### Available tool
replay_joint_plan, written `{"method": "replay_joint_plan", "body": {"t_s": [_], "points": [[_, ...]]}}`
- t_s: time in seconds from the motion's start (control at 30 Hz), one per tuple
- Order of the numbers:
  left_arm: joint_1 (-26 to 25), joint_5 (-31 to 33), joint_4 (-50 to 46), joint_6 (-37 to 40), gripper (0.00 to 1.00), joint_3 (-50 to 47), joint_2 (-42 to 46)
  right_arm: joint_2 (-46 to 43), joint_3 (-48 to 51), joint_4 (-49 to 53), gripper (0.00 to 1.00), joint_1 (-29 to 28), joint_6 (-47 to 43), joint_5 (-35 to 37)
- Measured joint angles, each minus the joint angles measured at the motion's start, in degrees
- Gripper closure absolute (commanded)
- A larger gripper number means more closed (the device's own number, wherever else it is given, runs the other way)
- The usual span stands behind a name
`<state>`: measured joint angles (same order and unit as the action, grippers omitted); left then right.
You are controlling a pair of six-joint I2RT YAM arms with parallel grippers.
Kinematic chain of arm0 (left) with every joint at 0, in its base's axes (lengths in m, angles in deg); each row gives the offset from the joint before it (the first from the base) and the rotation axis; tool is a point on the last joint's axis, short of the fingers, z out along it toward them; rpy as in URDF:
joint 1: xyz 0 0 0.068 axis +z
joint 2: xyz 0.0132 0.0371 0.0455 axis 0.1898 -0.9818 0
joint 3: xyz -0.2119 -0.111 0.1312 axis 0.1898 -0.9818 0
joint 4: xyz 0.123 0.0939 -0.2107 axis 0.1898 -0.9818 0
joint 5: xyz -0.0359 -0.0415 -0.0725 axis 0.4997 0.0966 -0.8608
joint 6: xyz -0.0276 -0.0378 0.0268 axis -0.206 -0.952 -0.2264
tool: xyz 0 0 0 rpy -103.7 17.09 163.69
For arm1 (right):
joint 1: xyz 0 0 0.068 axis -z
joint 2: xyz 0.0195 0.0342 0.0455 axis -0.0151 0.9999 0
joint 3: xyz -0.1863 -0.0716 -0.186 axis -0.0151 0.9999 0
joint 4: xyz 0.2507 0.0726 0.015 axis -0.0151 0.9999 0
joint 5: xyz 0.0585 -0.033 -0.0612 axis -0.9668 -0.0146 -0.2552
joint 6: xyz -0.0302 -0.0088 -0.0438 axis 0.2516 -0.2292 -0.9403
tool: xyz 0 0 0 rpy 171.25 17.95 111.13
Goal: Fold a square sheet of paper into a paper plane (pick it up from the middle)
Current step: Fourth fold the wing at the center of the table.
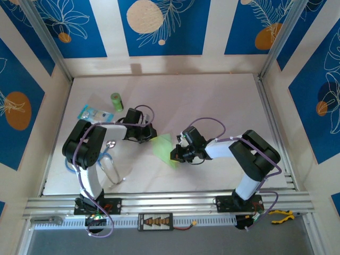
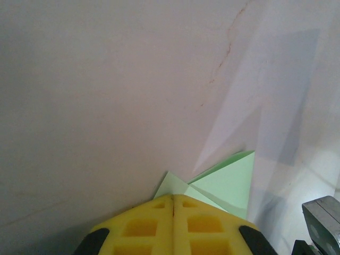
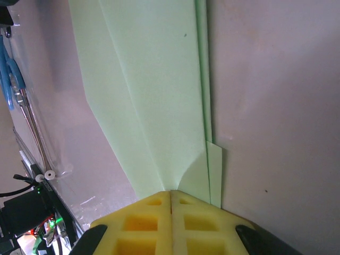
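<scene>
The part-folded sheet of paper (image 1: 163, 144) is held over mid-table (image 1: 212, 101), pinched at opposite ends by the left claw (image 1: 150, 137) and right claw (image 1: 175, 154), both clenched on it, presumably so the layers stay taut for creasing.

No words or numbers are showing clearly enough to read. The packet (image 1: 95, 113) is carrying blue print too small to make out. The black plate (image 1: 155, 220) by the near rail (image 1: 212, 204) is showing a row of pale triangular marks, with no legible lettering.
</scene>
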<state>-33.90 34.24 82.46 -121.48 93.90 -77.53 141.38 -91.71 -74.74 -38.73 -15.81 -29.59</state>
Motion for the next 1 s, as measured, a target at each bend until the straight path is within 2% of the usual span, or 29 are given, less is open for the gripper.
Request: {"method": "replay_joint_plan", "body": {"t_s": [0.3,0.53,0.77,1.0], "points": [[3.1,5.8,-4.2,3.0,0.96,4.0,-0.4,0.0,0.0,0.3,1.00,0.3,-0.2,-0.6],[3.4,7.1,-5.8,3.4,0.95,4.2,1.9,0.1,0.0,0.2,1.00,0.3,-0.2,-0.8],[-0.8,6.2,-4.5,3.3,0.94,1.1,10.3,0.1,0.0,0.2,1.00,0.3,-0.2,-0.8],[-6.4,2.8,-1.6,3.2,0.94,-4.1,11.0,0.0,0.0,0.4,1.00,0.3,-0.2,-0.8]]}}
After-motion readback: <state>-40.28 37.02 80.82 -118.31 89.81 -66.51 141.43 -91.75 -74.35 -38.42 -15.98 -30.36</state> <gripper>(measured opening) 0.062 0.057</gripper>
